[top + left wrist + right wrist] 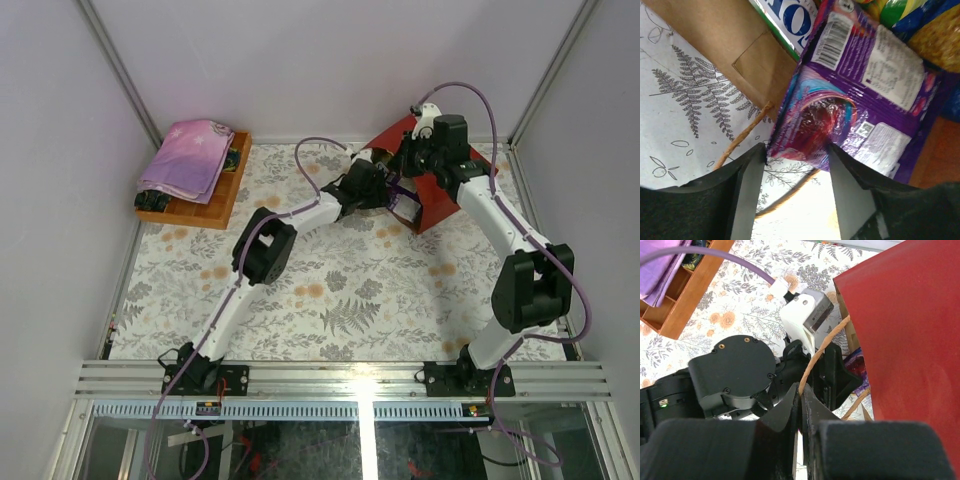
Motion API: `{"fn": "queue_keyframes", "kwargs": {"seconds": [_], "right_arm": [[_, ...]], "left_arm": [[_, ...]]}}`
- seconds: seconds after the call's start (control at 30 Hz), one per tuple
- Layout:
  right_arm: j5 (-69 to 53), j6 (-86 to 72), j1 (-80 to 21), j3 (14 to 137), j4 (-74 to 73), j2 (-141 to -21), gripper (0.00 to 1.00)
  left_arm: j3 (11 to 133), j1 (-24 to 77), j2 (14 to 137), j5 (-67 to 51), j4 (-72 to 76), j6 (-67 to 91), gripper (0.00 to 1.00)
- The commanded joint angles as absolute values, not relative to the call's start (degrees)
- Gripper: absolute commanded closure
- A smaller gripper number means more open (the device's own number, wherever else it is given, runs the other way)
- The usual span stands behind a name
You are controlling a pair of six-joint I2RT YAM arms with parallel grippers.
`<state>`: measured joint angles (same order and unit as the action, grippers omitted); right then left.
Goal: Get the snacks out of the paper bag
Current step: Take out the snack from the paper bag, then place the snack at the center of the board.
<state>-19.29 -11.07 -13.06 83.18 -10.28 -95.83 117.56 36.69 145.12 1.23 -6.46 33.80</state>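
Plain pale walls (320, 60); floral-print tabletop (330, 300); wooden tray (213, 206) far-left corner.

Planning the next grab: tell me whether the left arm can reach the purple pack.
Likely yes: the pack lies uncovered at the mouth of the bag, between the left tool's fingers.

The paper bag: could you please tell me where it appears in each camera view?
Top external: paper bag, red, upper right of centre.
Left wrist: its brown inside, upper left.
Right wrist: red wall at right, beside the cord handle.
Shared landmark: the left tool at its mouth.
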Motion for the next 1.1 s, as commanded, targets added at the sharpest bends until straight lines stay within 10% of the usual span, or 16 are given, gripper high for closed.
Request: {"fn": "queue_keyframes", "kwargs": {"seconds": [0.0, 0.17, 0.9, 0.97, 1.0, 1.07], "right_arm": [[-21.2, -11.7, -12.5, 83.2, -7.2, -91.8, 1.00], [-21.3, -11.9, -12.3, 82.8, -7.1, -91.1, 1.00], [-24.0, -16.2, -12.2, 81.6, -5.2, -89.4, 1.00], [-24.6, -16.6, -12.2, 81.6, -5.1, -89.4, 1.00], [-24.8, -16.8, -12.3, 81.6, -5.1, -89.5, 1.00], [-24.9, -16.8, -12.2, 81.5, -5.2, -89.2, 1.00]], "left_arm": [[118.1, 36.7, 146.5, -2.1, -5.3, 36.8, 0.57], [111.8, 36.6, 142.7, -0.9, -2.8, 37.7, 1.00], [65.6, 18.8, 100.9, 4.0, 6.0, 35.5, 0.99], [66.1, 15.3, 102.3, 5.0, 1.2, 37.7, 0.47], [64.5, 14.1, 102.1, 5.9, 0.7, 38.4, 0.05], [60.8, 12.7, 100.1, 7.4, 2.8, 39.2, 0.00]]}}
